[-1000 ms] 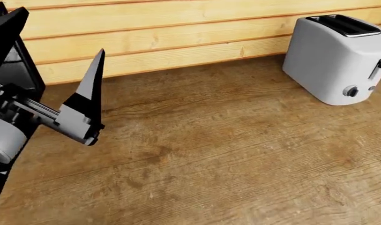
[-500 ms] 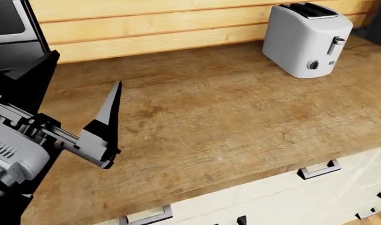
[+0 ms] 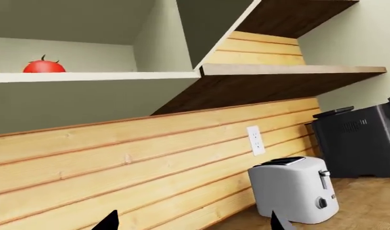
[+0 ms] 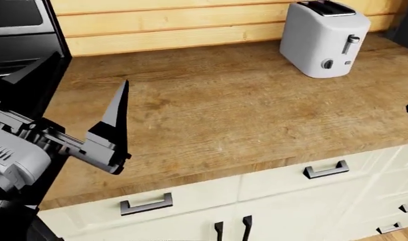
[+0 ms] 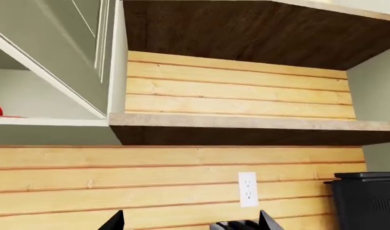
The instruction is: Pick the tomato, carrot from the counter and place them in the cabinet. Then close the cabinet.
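Head view has pulled back and tipped down versus half a second ago: the cream drawer fronts (image 4: pixel 271 183) with dark handles (image 4: pixel 325 170) under the counter (image 4: pixel 244 110) now show in full, and the toaster (image 4: pixel 324 37) sits a bit nearer the top right corner. A second ago the view was tight on the counter, no front edge visible. The left gripper (image 4: pixel 70 103) holds much the same spot at the left of the head view, slightly higher than a half second back.

No readable brand, label or writing anywhere; the toaster only shows a lever and a knob, and the wall outlet (image 3: pixel 255 140) is blank.

Left arm pose: grey wrist body low at the left edge, black fingers (image 4: pixel 115 113) pointing up and away over the counter's left part, next to the black stove (image 4: pixel 23 35). Fingers are spread wide apart, nothing between them; the left wrist view shows just two tips at its lower edge. Right gripper (image 5: pixel 191 221): only two dark tips in the right wrist view, also apart and empty; in the head view a dark sliver at the right edge.

Tomato (image 3: pixel 44 66) lies on the open cabinet (image 3: pixel 156 75) shelf, above the wooden backsplash; a red edge of it shows in the right wrist view too. Carrot not seen in any view.
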Robot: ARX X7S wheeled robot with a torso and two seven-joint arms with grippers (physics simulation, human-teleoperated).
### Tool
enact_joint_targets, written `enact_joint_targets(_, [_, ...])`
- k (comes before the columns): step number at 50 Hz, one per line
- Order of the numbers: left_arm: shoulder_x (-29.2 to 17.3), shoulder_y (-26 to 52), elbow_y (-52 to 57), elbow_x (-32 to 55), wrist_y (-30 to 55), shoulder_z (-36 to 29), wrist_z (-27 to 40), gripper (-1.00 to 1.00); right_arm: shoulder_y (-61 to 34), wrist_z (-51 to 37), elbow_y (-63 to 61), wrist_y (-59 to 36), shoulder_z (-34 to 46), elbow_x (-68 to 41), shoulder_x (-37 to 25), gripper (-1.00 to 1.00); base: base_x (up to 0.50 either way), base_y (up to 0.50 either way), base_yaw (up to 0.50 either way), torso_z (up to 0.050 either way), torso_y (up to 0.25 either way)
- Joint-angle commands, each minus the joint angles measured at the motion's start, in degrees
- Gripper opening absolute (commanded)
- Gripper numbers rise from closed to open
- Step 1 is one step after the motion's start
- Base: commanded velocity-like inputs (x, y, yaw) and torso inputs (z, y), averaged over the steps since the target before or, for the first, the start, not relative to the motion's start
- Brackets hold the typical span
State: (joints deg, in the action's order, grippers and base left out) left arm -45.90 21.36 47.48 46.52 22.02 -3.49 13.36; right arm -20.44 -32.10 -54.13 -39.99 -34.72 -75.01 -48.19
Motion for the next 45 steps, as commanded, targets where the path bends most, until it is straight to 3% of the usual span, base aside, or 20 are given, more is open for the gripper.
enact_joint_targets(1, [0.7,0.6,0.0,0.8,0.5,0.6,2.3,1.00,-0.1,4.1,0.8,0.3,6.5,6.2,3.7,1.00,0.00,0.00,0.50,0.000,0.000])
enact_joint_targets(45, [0.8,5.9,2.5,4.8,3.3,-0.8,5.5,1.00,0.0,7.0,2.6,1.0,14.4,12.9,6.5,1.00,0.00,0.00,0.50,0.000,0.000])
